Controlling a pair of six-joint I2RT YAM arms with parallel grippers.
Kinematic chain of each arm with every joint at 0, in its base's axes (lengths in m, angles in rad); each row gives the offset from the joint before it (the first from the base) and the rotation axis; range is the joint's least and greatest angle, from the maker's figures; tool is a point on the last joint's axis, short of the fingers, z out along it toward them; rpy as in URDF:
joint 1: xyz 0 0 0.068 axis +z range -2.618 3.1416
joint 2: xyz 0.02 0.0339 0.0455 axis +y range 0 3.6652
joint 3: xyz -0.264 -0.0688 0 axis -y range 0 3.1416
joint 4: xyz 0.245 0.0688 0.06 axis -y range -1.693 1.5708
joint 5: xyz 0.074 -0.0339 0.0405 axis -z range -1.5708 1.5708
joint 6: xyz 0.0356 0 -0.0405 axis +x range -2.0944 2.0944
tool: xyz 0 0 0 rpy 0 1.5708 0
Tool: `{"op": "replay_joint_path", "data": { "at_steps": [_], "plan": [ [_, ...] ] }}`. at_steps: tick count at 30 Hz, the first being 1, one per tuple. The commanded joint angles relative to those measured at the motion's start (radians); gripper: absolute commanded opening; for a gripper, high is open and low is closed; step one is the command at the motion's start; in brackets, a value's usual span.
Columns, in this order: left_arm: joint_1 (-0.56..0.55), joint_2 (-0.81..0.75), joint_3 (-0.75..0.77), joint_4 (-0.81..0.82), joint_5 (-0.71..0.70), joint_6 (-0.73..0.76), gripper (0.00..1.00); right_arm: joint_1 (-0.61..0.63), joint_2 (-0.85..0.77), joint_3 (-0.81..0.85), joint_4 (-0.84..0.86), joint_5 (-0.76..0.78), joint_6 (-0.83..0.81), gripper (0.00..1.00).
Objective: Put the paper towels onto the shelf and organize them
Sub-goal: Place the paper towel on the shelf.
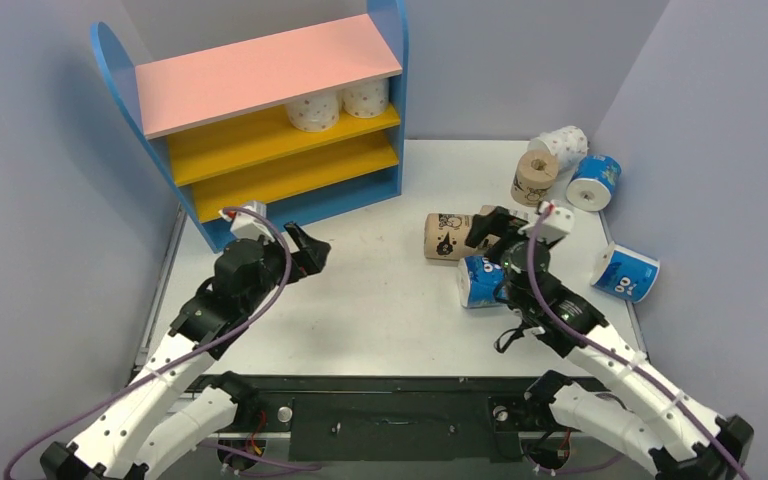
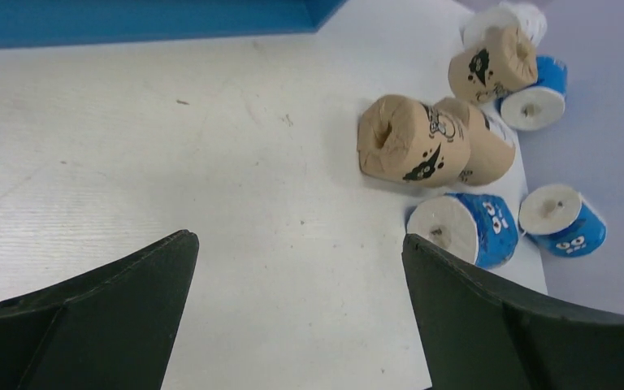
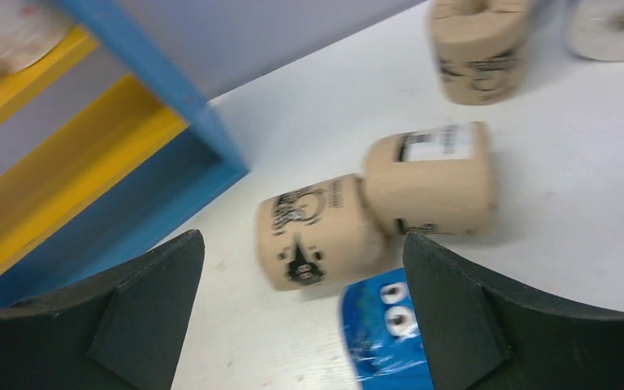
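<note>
**Asker:** Pincers first: how do they stand?

**Me:** Both gape. My left pincer (image 2: 296, 240) is spread wide over the table (image 2: 211, 146), holding nothing. My right pincer (image 3: 302, 242) is just as wide and just as empty, hanging above two tan rolls that lie end to end.

**Asker:** And the shelf?

**Me:** The shelf (image 1: 260, 110) is at upper left in the top view. Two dotted rolls (image 1: 313, 112) stand at the right end of its upper yellow board, their tops hidden under the pink board.

**Asker:** The other rolls?

**Me:** All are on the right half of the table. From above, the first tan roll (image 1: 447, 236) shows whole, but my right pincer covers most of the second tan roll (image 3: 431, 179). Just below them, my arm half hides a blue roll (image 1: 478, 282), and the bottom edge of my right wrist view cuts it off. At upper right an upright tan roll (image 1: 534, 178), a loose dotted roll (image 1: 560, 145) and a second blue roll (image 1: 594, 181) bunch close together. A third blue roll (image 1: 625, 272) lies alone by the right wall.

**Asker:** Anything unclear?

**Me:** My right wrist view is blurred, so the shelf at its left edge smears and the prints are hard to read.
</note>
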Motion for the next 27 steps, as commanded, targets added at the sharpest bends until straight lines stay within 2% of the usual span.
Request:
{"op": "replay_joint_path", "data": {
  "at_steps": [1, 6, 13, 17, 21, 27],
  "plan": [
    [-0.089, 0.05, -0.011, 0.101, 0.003, -0.011, 0.96, -0.171, -0.112, -0.058, -0.14, 0.061, 0.119, 0.88],
    [-0.139, 0.082, -0.047, 0.141, 0.001, -0.052, 0.97, -0.37, -0.128, -0.076, -0.216, -0.01, 0.177, 0.88],
    [-0.145, 0.095, -0.107, 0.18, 0.033, -0.11, 0.97, -0.628, -0.07, -0.083, -0.21, -0.199, 0.27, 0.87],
    [-0.145, 0.093, -0.123, 0.185, 0.05, -0.133, 0.97, -0.677, -0.011, -0.076, -0.157, -0.243, 0.331, 0.88],
    [-0.145, 0.076, -0.144, 0.184, 0.05, -0.144, 0.97, -0.68, 0.054, -0.071, -0.028, -0.284, 0.333, 0.86],
    [-0.145, 0.035, -0.179, 0.169, 0.042, -0.155, 0.97, -0.669, 0.209, 0.009, -0.042, -0.457, 0.241, 0.81]
  ]
}}
